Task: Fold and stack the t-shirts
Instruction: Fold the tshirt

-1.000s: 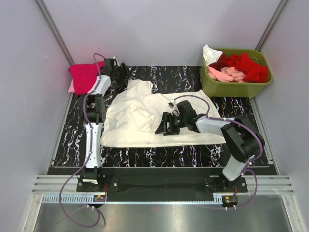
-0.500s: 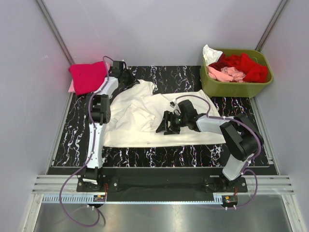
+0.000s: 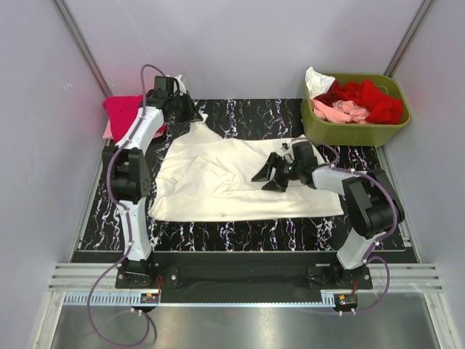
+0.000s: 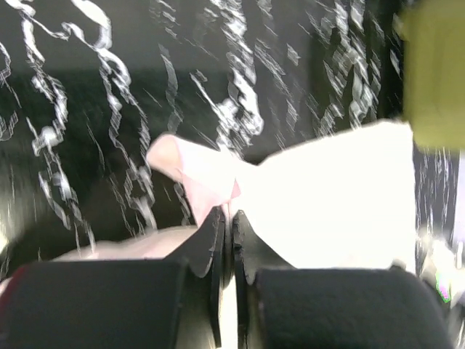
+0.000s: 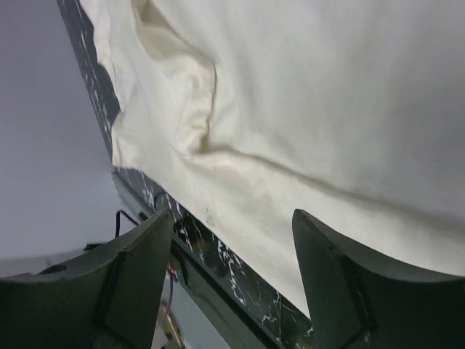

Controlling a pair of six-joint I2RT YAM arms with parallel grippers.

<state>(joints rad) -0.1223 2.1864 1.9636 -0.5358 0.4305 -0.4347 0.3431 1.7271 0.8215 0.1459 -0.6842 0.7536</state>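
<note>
Cream t-shirt (image 3: 218,185) corner, left end effector (image 4: 231,222)

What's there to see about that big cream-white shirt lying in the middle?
The cream-white t-shirt is soft, wrinkled cloth spread nearly flat on the black marbled table, creases bunched toward its left. Its far left corner is drawn into a peak, pinched in the shut left gripper. The open right gripper hangs over its right part; contact is unclear.
</note>
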